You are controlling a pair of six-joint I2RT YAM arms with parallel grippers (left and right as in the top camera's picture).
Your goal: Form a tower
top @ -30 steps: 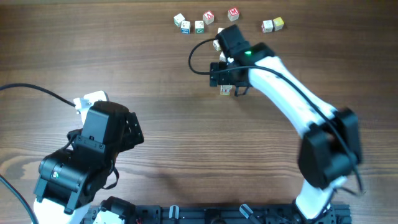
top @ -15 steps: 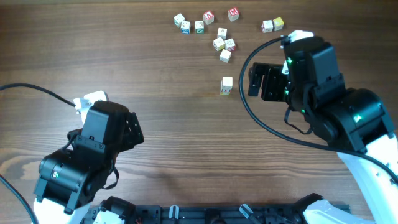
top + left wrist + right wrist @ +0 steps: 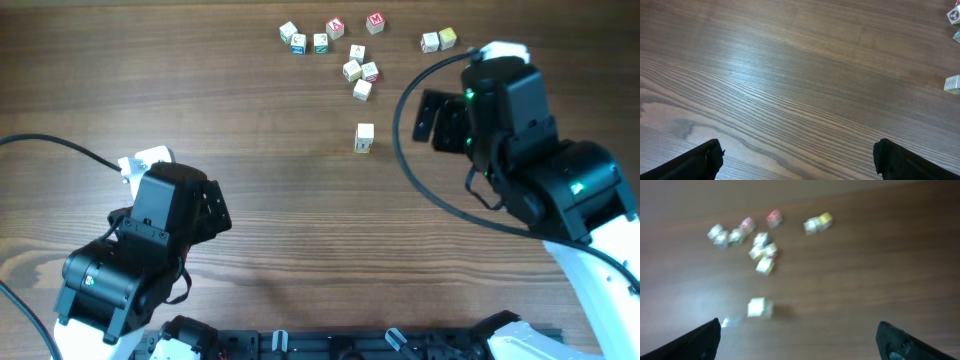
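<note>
The tower [image 3: 365,138] stands upright on the table [image 3: 250,130], a narrow column of small cream wooden cubes with crisp square edges. From above you see only its pale top face and a sliver of one side, so you cannot count the cubes. It sits alone on bare wood, between the middle of the table and the far edge, well apart from both arms. In the right wrist view it is a blurred pale block, its printing unreadable.

The table is dark brown wood with long, fine grain and a dull sheen.

Beyond the tower lie the loose cubes [image 3: 358,72], the same cream wood with red, green, blue and yellow printed faces. Four sit near each other, close to the tower; more lie in a row further back, and a pair rests off to the right.

Your left gripper [image 3: 800,167] has its matte black fingers spread wide with nothing between them. Your right gripper [image 3: 797,340] is just as wide and also holds nothing, hanging above the table to the right of the tower. A black cable [image 3: 400,150] loops beside the right arm.
</note>
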